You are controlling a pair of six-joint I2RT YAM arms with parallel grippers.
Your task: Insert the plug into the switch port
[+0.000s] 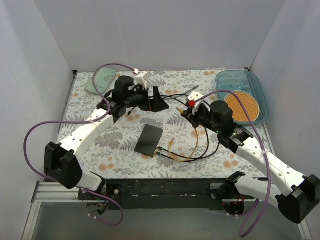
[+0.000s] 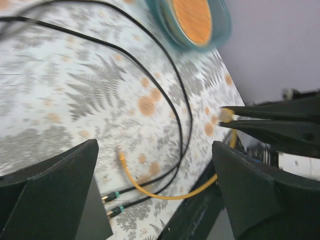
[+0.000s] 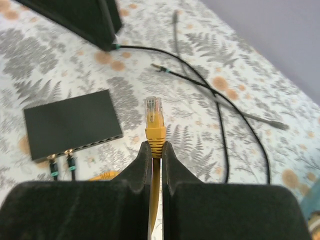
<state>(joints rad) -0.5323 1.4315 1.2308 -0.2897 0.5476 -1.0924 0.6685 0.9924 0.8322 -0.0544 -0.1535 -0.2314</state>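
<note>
The switch [image 1: 148, 139] is a flat dark grey box lying mid-table, with two black cables plugged into its right edge. It also shows in the right wrist view [image 3: 72, 129] and at the lower left of the left wrist view [image 2: 94, 214]. My right gripper [image 1: 190, 111] [image 3: 155, 145] is shut on the yellow cable just behind its plug [image 3: 154, 112]. It holds the plug above the table, to the right of the switch and apart from it. The cable's other plug [image 2: 121, 156] lies loose on the table. My left gripper [image 1: 156, 101] [image 2: 155, 150] is open and empty, behind the switch.
A teal tray [image 1: 261, 95] holding an orange disc stands at the back right. A pale green object [image 1: 102, 80] lies at the back left. Black cables [image 1: 207, 145] loop across the floral mat right of the switch. Walls close in the table's sides.
</note>
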